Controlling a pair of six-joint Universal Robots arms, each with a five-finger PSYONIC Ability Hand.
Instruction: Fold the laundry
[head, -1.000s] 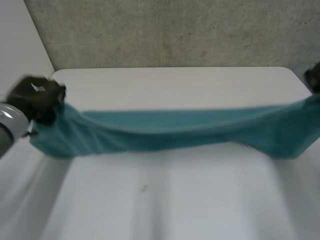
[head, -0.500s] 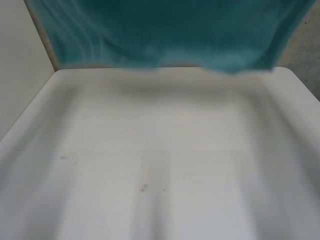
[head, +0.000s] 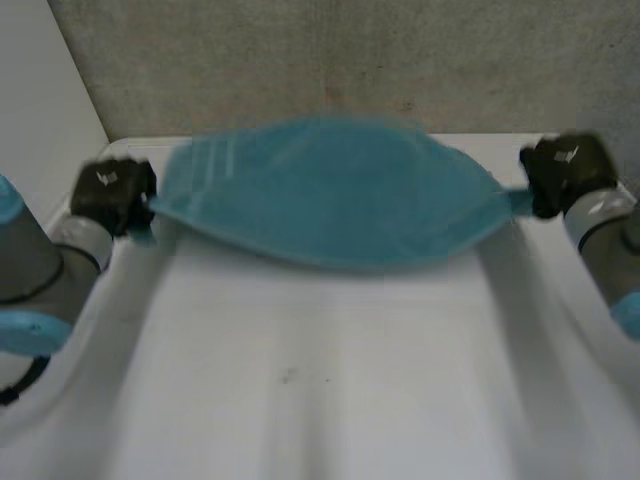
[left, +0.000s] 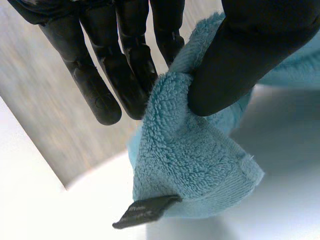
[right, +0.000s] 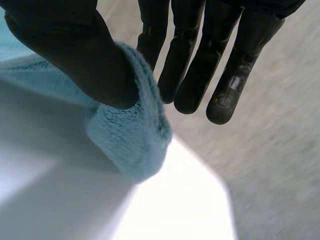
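Observation:
A teal terry towel (head: 330, 190) billows flat in the air over the far half of the white table (head: 330, 380), stretched between my two hands. My left hand (head: 112, 195) pinches its left corner; the left wrist view has the thumb (left: 240, 55) pressing the towel's corner (left: 185, 160) against the fingers (left: 125, 65), with a dark label hanging from the hem. My right hand (head: 565, 172) pinches the right corner, where the thumb (right: 75, 55) clamps the towel's edge (right: 132, 140) against the fingers (right: 200, 55).
A grey wall (head: 330, 60) rises right behind the table's far edge. A paler wall (head: 40, 120) stands at the far left. The table's near half lies bare below the towel.
The towel went from a slack band hanging between the hands, up past the camera, and now comes down spread flat. Both hands have moved inward and toward the far edge.

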